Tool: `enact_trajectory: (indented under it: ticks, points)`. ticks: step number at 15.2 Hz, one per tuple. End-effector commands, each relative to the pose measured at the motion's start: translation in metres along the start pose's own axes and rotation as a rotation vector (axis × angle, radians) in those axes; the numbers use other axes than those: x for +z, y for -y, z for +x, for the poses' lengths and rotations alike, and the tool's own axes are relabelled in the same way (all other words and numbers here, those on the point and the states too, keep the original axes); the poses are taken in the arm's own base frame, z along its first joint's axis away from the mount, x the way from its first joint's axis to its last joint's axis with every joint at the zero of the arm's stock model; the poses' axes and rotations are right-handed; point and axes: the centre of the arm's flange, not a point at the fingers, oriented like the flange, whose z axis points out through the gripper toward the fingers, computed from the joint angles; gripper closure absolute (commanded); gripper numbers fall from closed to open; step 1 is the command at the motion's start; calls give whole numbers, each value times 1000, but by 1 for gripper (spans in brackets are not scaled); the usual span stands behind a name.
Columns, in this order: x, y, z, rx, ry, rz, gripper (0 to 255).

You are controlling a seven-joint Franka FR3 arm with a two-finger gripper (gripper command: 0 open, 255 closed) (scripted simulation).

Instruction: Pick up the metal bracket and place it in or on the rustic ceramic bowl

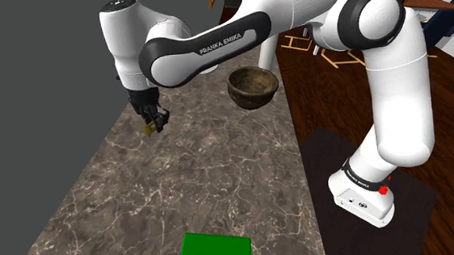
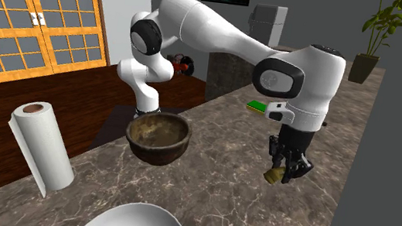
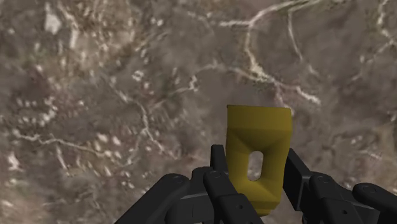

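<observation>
The yellowish metal bracket [image 3: 257, 149] looks small, stiff and likely light, with smooth faces that might slip, so a clasp across its flat sides near the slot suits it. The gripper [image 3: 256, 175] has it so, jaws narrowed onto it, apparently just above the marbled counter [image 1: 141, 201], well left of the brown bowl [image 1: 254, 87] in the shoulder view.

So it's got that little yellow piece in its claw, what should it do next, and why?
Probably carry it sideways toward the brown bowl, with the fingers shut. The gripper clasps the yellow bracket and seems to hang above the marble counter, while the bowl sits apart, toward the shoulder view's right.
</observation>
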Motion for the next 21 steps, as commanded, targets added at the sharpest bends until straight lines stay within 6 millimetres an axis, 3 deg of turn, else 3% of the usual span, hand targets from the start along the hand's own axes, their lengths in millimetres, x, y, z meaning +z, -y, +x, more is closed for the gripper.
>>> enact_trajectory:
  ticks: [1, 21]
  points:
    - [-11, 0, 0, 0, 0, 0, 255]
    - [-116, 5, 3, 0, 0, 0, 255]
